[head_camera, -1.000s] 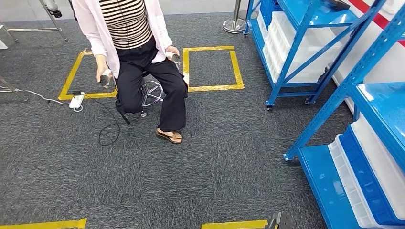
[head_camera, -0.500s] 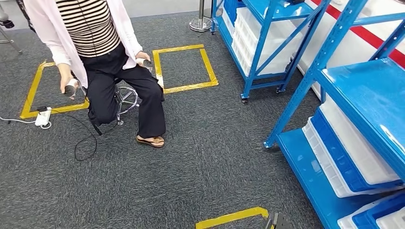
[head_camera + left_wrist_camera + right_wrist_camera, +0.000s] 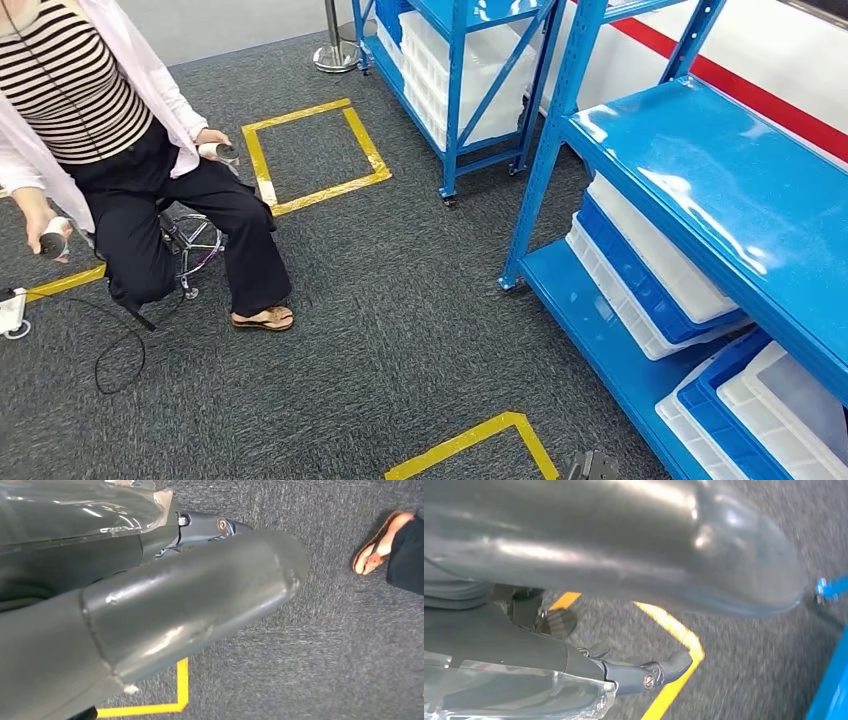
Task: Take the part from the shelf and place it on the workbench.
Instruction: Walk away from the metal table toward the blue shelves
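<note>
**Robot facing blue shelves, both hands hanging over the carpet**

The head view is looking down on a grey carpet [image 3: 400, 320] with a blue shelf [image 3: 700, 170] standing close on the right. Its upper board is lying bare and shining. Under it, a white bin [image 3: 665, 255] is sitting nested in a blue bin [image 3: 640, 285], and more bins [image 3: 770, 410] are sitting beside them at the picture's lower right corner. What the bins are holding cannot be told, so the part itself cannot be picked out on the shelf. A second shelf [image 3: 455, 90] is standing farther back, carrying pale bins.

The left hand [image 3: 175, 605] is hanging above the carpet, its thick grey thumb lying across the left wrist view with a dark fingertip [image 3: 220, 526] showing behind it; the hand is open. The right hand [image 3: 624, 540] is likewise hanging over the carpet, blurred, one dark finger [image 3: 649, 672] pointing out over a strip of yellow tape [image 3: 674, 630]; it is open too.

On the left, a person [image 3: 90, 110] is sitting on a stool [image 3: 195, 245], holding a controller [image 3: 222, 152] in one hand and a second controller [image 3: 52, 243] in the other. A sandal [image 3: 262, 319] is resting on the carpet. A yellow tape square [image 3: 310, 155] is lying just beside the person.
</note>
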`<state>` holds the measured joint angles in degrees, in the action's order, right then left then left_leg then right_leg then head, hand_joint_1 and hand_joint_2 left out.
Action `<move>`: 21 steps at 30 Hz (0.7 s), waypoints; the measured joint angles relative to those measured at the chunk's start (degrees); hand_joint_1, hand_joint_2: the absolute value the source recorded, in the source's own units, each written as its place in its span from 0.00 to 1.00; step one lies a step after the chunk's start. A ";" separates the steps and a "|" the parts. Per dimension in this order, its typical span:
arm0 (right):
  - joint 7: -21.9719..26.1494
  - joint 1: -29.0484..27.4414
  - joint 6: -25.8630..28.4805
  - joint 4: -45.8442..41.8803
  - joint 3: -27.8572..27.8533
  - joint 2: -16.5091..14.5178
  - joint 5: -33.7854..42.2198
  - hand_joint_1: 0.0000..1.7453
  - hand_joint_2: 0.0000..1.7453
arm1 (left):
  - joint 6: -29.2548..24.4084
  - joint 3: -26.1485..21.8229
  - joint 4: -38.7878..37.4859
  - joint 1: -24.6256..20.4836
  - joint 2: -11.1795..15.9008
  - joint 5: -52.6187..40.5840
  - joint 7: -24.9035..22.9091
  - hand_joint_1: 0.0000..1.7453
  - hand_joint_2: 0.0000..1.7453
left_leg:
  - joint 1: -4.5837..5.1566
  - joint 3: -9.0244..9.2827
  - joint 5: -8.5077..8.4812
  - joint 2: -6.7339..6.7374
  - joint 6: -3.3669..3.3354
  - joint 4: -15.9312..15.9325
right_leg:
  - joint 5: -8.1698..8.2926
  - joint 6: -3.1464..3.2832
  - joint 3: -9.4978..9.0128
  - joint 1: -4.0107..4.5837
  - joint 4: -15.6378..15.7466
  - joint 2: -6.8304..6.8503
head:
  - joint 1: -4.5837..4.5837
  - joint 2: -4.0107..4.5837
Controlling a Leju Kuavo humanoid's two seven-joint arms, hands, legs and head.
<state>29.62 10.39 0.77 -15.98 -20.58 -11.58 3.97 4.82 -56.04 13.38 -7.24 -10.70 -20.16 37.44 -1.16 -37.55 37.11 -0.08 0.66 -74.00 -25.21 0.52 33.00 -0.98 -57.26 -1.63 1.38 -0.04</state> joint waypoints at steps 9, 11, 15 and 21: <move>0.02 -0.19 0.00 0.02 -0.02 -0.02 0.03 0.00 0.00 | 0.47 -0.15 -0.03 0.42 0.12 1.59 -1.21 0.00 0.00 | -0.43 5.82 -9.33 -3.51 -1.08 15.81 | 0.49 -2.01 1.46 0.34 -0.46 -5.69 | 0.02 0.00; 0.00 -0.24 0.00 0.03 -0.01 -0.06 -0.05 0.00 0.00 | 0.53 -0.21 -0.02 0.51 0.10 1.72 -1.24 0.00 0.00 | -0.33 6.00 -9.75 -1.97 -2.16 16.39 | -0.92 -2.08 3.10 0.46 -3.16 -3.06 | 0.26 0.00; -0.41 -0.31 0.00 0.04 0.00 -0.13 -0.16 0.00 0.00 | 0.49 -0.55 -0.02 1.01 0.26 1.97 -1.46 0.00 0.00 | 0.28 5.96 -9.75 1.48 -2.95 16.54 | -6.53 -1.74 9.39 0.33 -16.54 0.78 | 0.72 0.00; -1.08 -0.54 0.00 0.07 -0.01 0.13 0.00 0.00 0.00 | 0.56 -0.71 -0.03 1.20 0.27 2.13 -1.75 0.00 0.00 | 0.80 6.42 -9.26 5.46 -2.11 16.45 | -1.44 -2.46 0.13 0.77 -1.01 5.21 | 0.72 0.00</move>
<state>28.53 9.85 0.76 -15.91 -20.59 -11.45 3.97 5.38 -56.75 13.35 -6.04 -10.43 -18.03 35.69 -0.36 -31.13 27.85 5.39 -1.44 -57.55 -26.65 -1.94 33.13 -0.21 -58.27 3.58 2.10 -0.04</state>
